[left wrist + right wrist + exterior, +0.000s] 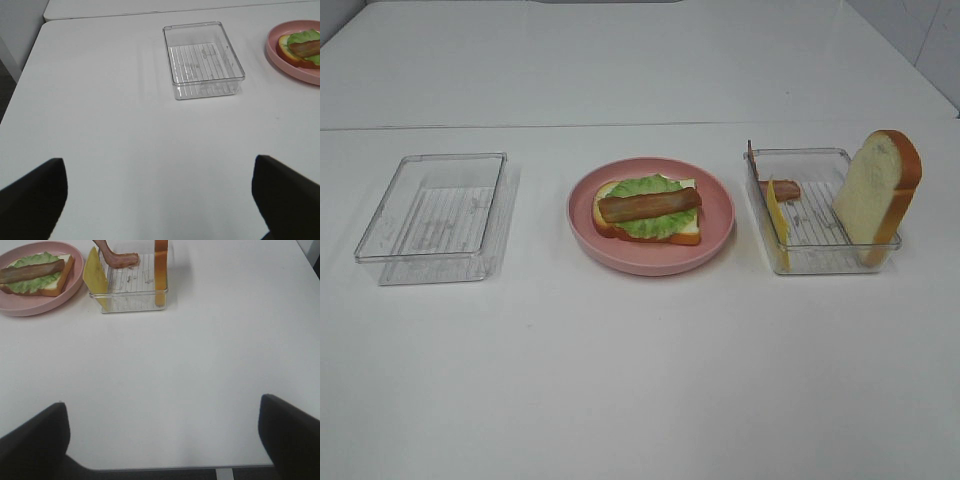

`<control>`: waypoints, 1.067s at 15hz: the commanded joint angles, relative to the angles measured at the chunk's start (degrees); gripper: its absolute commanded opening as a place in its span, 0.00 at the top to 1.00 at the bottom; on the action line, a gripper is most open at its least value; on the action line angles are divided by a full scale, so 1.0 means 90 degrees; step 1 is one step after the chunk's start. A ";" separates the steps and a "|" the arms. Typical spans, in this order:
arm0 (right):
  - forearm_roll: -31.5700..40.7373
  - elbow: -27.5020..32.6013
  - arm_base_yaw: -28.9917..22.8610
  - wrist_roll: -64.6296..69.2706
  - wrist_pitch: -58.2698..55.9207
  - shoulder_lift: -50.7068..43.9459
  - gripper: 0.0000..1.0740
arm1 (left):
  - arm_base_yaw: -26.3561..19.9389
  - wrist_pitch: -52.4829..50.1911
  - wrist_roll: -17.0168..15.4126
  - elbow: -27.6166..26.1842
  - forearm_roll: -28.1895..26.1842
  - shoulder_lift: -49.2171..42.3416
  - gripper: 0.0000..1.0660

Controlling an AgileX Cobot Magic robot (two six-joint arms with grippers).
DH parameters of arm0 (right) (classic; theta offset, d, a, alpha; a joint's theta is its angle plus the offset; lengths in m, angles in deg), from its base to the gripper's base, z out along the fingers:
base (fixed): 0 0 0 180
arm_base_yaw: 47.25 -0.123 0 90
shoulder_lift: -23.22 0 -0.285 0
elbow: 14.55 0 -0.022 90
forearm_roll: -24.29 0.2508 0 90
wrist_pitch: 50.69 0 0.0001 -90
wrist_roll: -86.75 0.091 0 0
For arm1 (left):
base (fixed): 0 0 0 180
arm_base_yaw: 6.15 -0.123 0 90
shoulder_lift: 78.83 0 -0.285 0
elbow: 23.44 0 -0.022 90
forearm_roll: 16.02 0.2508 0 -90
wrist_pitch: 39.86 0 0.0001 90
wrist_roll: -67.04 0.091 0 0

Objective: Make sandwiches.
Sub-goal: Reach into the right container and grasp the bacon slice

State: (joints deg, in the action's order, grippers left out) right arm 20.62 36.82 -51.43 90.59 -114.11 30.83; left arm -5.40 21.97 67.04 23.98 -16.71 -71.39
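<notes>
Pink plate [650, 262] holds a half-built sandwich [648, 210]; cheese [777, 215] and bread [875, 185] wait in a tray [830, 262]. Left tool [157, 175] and right tool [162, 412] gape, empty.

Sandwich [649, 208] on plate [650, 266] (between left tray [435, 215] and right tray [815, 228])

Clear ribbed plastic trays [438, 215]; matt white table [640, 380].

An open sandwich [650, 208] on a pink plate [650, 265] sits between a left tray [435, 215] and a right tray [815, 228].
</notes>
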 commanded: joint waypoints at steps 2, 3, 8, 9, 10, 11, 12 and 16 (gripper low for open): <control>0.0032 0.0006 0.0032 -0.0051 0.0057 -0.0191 0.08 | -0.0006 -0.0025 0.0000 0.0019 -0.0038 -0.0070 0.14; 0.0032 0.0006 0.0032 -0.0051 0.0057 -0.0191 0.08 | -0.0006 -0.0025 0.0000 0.0019 -0.0038 -0.0070 0.14; 0.0032 0.0006 0.0032 -0.0051 0.0057 -0.0191 0.08 | -0.0006 -0.0025 0.0000 0.0019 -0.0038 -0.0070 0.14; 0.0032 0.0006 0.0032 -0.0051 0.0057 -0.0191 0.08 | -0.0006 -0.0025 0.0000 0.0019 -0.0038 -0.0070 0.14; 0.0032 0.0006 0.0032 -0.0051 0.0057 -0.0191 0.08 | -0.0006 -0.0025 0.0000 0.0019 -0.0038 -0.0070 0.14; 0.0032 0.0006 0.0032 -0.0051 0.0057 -0.0191 0.08 | -0.0006 -0.0025 0.0000 0.0019 -0.0038 -0.0070 0.14; 0.0032 0.0006 0.0032 -0.0051 0.0057 -0.0191 0.08 | -0.0006 -0.0025 0.0000 0.0019 -0.0038 -0.0070 0.14; 0.0051 0.0006 0.0032 -0.0051 0.0057 -0.0191 0.08 | -0.0006 -0.0025 0.0000 0.0019 -0.0038 -0.0070 0.14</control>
State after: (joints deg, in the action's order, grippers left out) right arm 20.68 36.82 -51.43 90.59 -114.11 30.83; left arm -5.40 21.97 67.04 23.98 -16.71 -71.39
